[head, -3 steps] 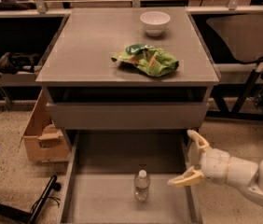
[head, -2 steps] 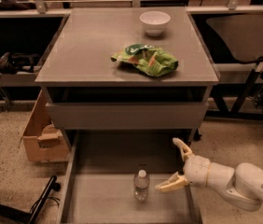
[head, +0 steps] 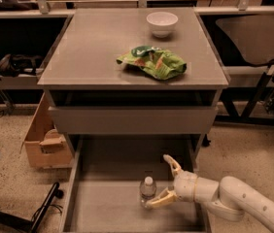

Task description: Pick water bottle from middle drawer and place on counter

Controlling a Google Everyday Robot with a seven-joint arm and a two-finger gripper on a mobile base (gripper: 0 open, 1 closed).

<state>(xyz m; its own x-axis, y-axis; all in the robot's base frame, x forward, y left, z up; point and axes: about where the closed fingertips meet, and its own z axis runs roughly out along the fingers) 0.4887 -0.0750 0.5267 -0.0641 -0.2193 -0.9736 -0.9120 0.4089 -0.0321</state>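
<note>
The water bottle (head: 147, 192) stands upright on the floor of the open middle drawer (head: 103, 205), near its centre; its white cap and clear body show. My gripper (head: 159, 181) reaches in from the right on a white arm, open, just right of the bottle. One finger (head: 170, 163) points up and back; the other finger (head: 159, 201) lies low, its tip at the bottle's base. The jaws stand wide apart and hold nothing. The grey counter (head: 93, 47) tops the cabinet above the drawer.
A white bowl (head: 162, 23) and a green snack bag (head: 152, 62) lie on the counter. The closed upper drawer front (head: 132, 119) overhangs the back of the open drawer. A cardboard box (head: 42, 135) stands left of the cabinet. A black chair (head: 258, 33) is at the right.
My gripper has moved left across the drawer, from near its right wall to beside the bottle. The lower finger now reaches the bottle's base. The bottle has not moved.
</note>
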